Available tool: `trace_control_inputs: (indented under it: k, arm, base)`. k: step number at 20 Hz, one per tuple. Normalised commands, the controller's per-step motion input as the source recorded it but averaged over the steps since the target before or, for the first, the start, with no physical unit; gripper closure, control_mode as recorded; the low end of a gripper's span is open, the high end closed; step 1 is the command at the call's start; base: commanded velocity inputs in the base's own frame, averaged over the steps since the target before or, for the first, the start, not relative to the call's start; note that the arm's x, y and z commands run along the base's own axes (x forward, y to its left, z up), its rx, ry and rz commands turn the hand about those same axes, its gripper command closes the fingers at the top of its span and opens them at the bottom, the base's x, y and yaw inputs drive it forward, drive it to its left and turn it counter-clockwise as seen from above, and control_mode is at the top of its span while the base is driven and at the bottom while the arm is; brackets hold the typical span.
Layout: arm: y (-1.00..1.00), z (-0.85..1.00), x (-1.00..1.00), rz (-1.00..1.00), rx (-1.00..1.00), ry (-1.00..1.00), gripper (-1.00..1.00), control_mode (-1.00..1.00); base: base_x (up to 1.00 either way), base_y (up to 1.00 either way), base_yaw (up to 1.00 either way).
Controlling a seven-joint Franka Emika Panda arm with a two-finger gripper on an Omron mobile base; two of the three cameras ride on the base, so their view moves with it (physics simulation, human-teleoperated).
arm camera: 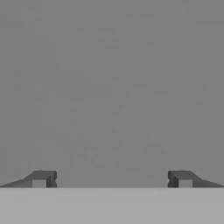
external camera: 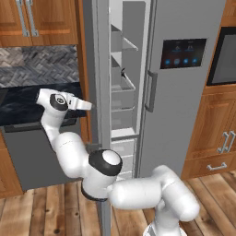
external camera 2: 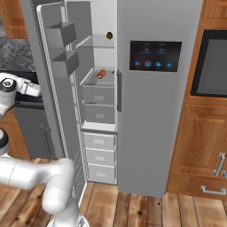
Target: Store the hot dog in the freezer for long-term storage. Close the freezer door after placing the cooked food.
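At the left of the left base view the arm reaches toward the outer face of the freezer door (external camera: 102, 69), which stands open and edge-on in the middle of that frame. The tool (arm camera: 112, 179) shows in the hand view with its two dark tips far apart at the bottom corners and nothing between them, so it is released and empty; in front of it there is a plain grey face, very near, which I judge to be the outside of the door. In the right base view the door takes the left part of the frame, with grey bins on its inner side. Right of it the freezer (external camera 2: 103, 26) is open, and the hot dog (external camera 2: 101, 73) lies on a clear shelf in the upper middle of the frame, above the drawers. A small dark lump (external camera 2: 109, 35) sits on the shelf higher up. Further right is the other door with the dark screen (external camera 2: 155, 56), which is shut. So the storing part looks done, and what is left is to push the door closed.
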Motion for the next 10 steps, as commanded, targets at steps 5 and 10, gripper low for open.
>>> trace_control_inputs:
  k: [5,10]
  arm:
    - [-0.4,0.0,0.24,0.0,0.0,0.08,-1.0,-1.0]
    - [-0.79,0.0,0.01,0.0,0.01,0.04,-1.0,-1.0]
  base:
    - [0.0,0.0,0.0]
    - [0.0,0.0,0.0]
